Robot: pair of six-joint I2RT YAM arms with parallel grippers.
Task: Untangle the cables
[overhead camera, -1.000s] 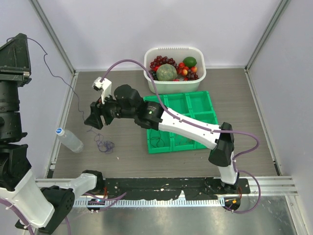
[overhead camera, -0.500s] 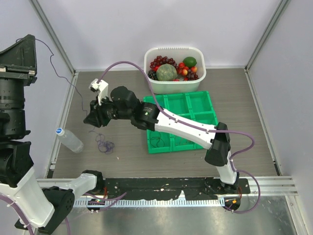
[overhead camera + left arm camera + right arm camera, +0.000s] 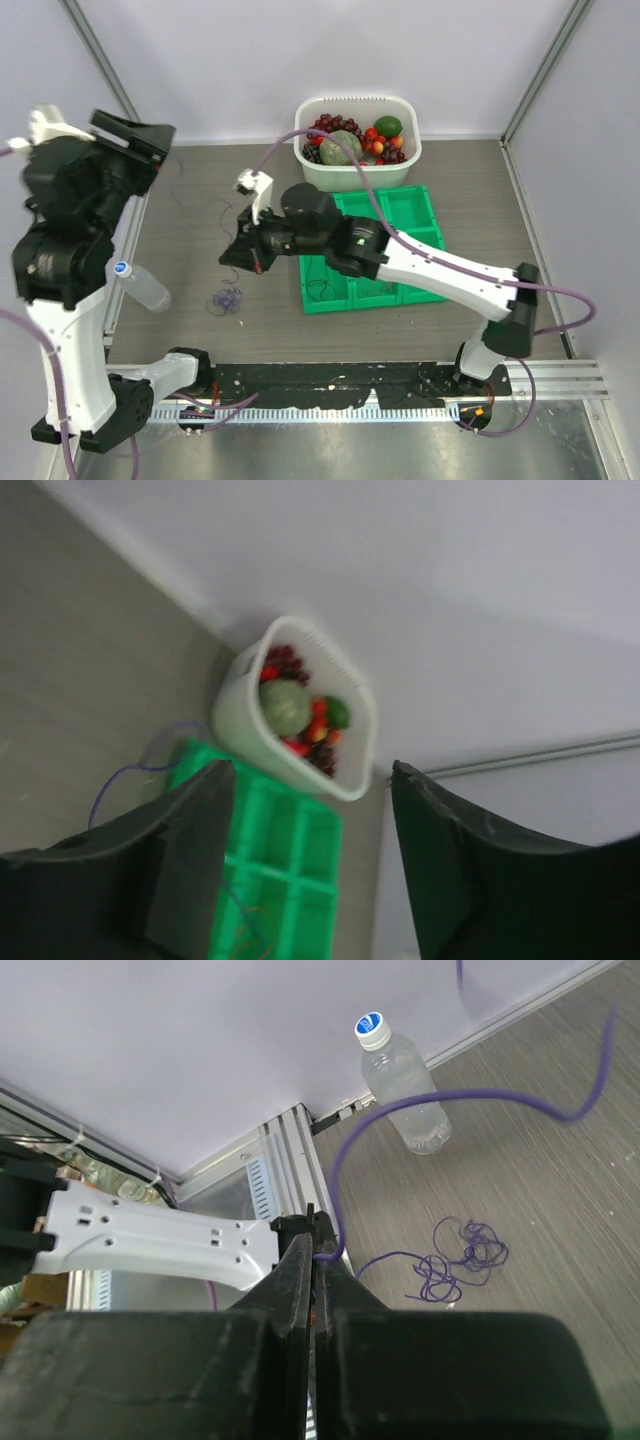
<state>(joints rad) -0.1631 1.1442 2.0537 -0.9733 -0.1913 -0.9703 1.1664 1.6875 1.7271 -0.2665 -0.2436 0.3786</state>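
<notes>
Your left claw [image 3: 312, 865] is raised off the bench [image 3: 260, 320], jaws apart, holding nothing. Near the water bottle [image 3: 142, 286], the purple cable [image 3: 228, 300] lies mostly as a loose knot on the bench. One strand rises to your right claw [image 3: 316, 1252], which is clamped on it. Judge the task partly done: a thin dark cord [image 3: 322, 287] sits in the green tray [image 3: 405, 210], but the purple knot is not drawn out. The strand's far end leaves the right wrist view, and the tray cord is too fine to identify.
</notes>
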